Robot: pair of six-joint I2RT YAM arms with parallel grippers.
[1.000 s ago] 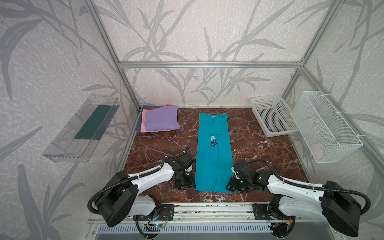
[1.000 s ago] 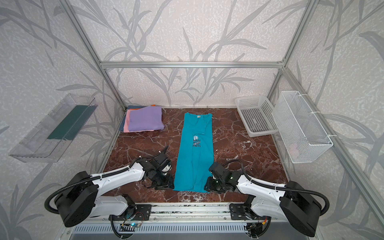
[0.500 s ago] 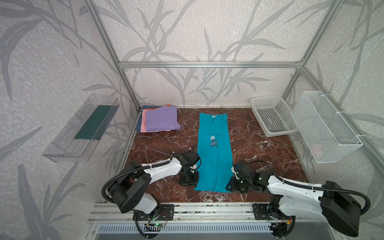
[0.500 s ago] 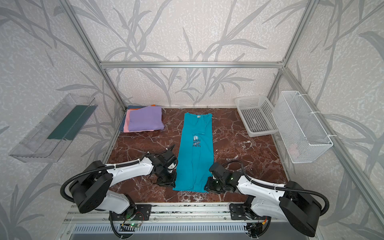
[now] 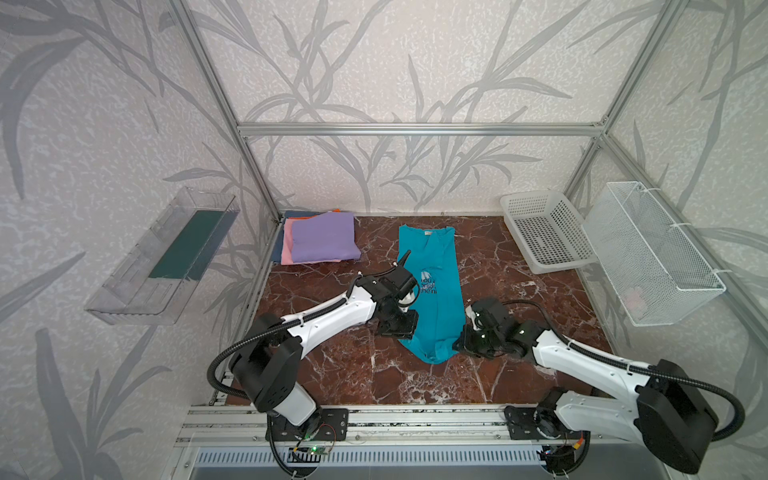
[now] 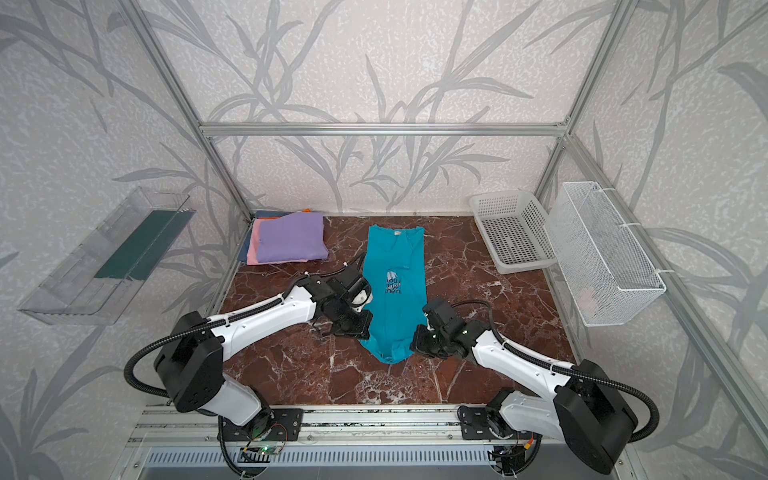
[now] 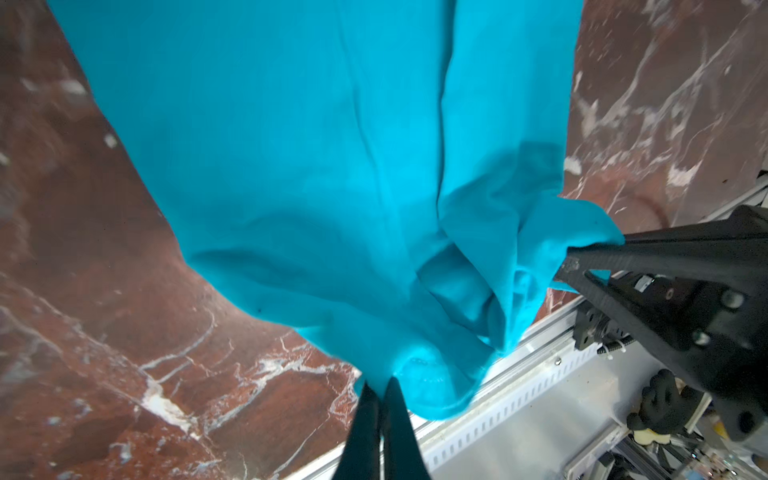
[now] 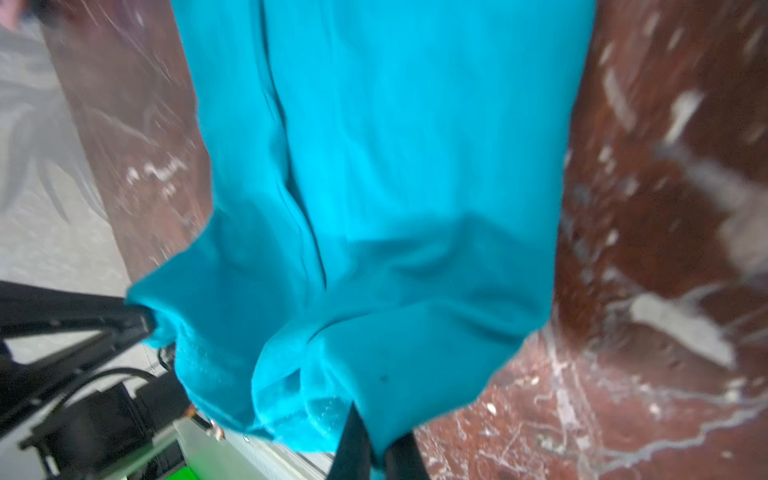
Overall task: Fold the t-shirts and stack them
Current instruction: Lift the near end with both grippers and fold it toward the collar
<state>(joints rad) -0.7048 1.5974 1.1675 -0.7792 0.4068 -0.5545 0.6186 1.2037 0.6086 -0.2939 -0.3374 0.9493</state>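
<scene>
Shirt (image 5: 434, 266), teal, folded into a long strip, lies on the tabletop (image 5: 332, 374). Its near hem sags bunched between the two sets of fingers. Left fingers (image 7: 363, 432) are pinched tight on one hem corner, right fingers (image 8: 353, 440) pinched tight on the opposite corner. Collar end lies flat well beyond both. Folded stack (image 5: 322, 243), lilac on top, sits far past the left fingers.
</scene>
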